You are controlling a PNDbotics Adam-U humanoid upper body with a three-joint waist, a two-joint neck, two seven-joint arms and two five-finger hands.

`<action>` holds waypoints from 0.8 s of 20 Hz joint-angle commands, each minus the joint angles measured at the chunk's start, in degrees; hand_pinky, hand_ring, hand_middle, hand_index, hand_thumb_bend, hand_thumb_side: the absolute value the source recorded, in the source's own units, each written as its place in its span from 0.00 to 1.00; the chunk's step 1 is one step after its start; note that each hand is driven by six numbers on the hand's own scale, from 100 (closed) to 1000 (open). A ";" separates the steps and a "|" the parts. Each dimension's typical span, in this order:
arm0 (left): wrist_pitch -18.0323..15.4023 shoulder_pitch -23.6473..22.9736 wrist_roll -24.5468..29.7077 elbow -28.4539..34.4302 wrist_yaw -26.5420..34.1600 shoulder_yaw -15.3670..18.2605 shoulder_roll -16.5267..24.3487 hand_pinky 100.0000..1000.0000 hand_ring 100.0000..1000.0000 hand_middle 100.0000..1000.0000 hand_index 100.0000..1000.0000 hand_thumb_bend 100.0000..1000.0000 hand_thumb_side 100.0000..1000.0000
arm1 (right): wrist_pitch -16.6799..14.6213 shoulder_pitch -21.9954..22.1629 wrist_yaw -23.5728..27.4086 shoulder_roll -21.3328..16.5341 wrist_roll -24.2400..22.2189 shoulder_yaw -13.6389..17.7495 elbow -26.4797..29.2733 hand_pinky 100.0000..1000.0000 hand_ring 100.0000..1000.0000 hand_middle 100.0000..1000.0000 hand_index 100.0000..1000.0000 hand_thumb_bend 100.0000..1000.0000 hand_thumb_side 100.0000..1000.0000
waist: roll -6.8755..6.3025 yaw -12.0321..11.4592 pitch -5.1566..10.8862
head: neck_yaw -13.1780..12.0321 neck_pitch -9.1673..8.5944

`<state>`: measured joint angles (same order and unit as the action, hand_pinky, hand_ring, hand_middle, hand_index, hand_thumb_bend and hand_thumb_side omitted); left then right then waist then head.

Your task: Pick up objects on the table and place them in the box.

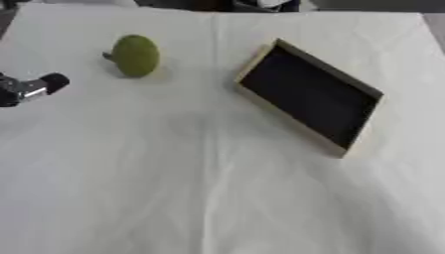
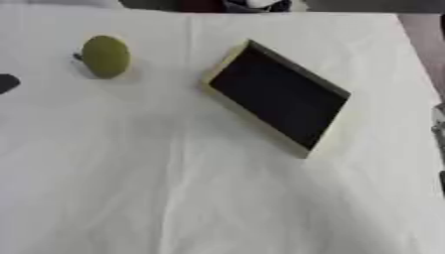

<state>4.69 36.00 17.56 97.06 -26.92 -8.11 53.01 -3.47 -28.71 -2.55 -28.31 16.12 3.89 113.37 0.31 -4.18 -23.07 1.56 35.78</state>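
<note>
The left hand [image 1: 31,88] is hovering well short of the green fruit [image 1: 135,55] lying ahead-right, upright; its fingers' state I cannot tell.

White-clothed table [image 1: 174,188] bears green fruit [image 1: 135,55], box [image 1: 309,96].

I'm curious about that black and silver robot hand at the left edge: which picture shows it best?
The left eye view: the left hand pokes in at the left edge, below and left of the green fruit, with black and silver parts visible. The right eye view catches only a dark tip at its edge.
</note>
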 commanded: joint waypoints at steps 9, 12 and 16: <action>-7.27 9.80 13.66 -15.73 -2.19 -1.84 -3.09 0.95 0.98 0.95 0.97 0.63 0.00 | 0.20 -0.03 0.41 -1.72 -0.52 0.07 1.22 0.83 0.69 0.66 0.75 0.00 0.71 | -0.55 0.15 1.86 | -0.33 1.11; -8.47 12.02 15.36 -18.60 -3.45 -2.55 -4.67 0.95 0.98 0.95 0.98 0.64 0.00 | 0.29 0.04 0.47 -1.68 -0.58 -0.01 1.22 0.83 0.69 0.66 0.75 0.00 0.71 | -0.61 0.19 1.79 | -0.32 1.26; -9.61 15.15 16.38 -22.35 -5.47 -3.26 -6.98 0.95 0.99 0.96 0.98 0.64 0.00 | 0.32 0.02 0.55 -1.64 -0.64 -0.11 1.22 0.83 0.69 0.65 0.75 0.00 0.71 | -0.65 0.34 1.67 | -0.48 1.34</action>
<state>-4.56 49.98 33.50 75.31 -31.66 -11.58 45.20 -3.01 -28.21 -2.35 -28.34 15.64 3.52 113.37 -0.22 -3.87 -22.86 1.23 36.75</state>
